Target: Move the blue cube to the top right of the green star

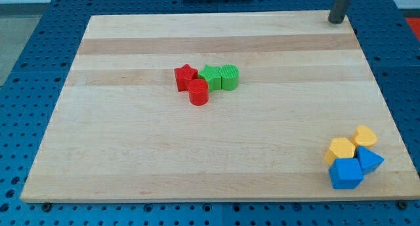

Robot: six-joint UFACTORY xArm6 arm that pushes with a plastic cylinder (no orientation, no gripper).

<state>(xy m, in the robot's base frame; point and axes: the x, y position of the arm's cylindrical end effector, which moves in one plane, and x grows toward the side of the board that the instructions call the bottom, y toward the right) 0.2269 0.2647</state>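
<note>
In the camera view, my tip [336, 20] rests at the board's [131, 160] one o'clock edge, touching no block. The blue cube [345, 173] sits at five o'clock among a blue triangular block [369, 161] and two yellow blocks [341, 149], well apart from the green star [211, 77] near centre.

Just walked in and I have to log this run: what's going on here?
My tip rests at the board's top right edge, touching no block. The blue cube sits in the bottom right corner, bunched with a blue triangular block and two yellow blocks. The green star is mid-board, packed against a green cylinder, a red star and a red cylinder. The cube has not yet been moved beside the star.
</note>
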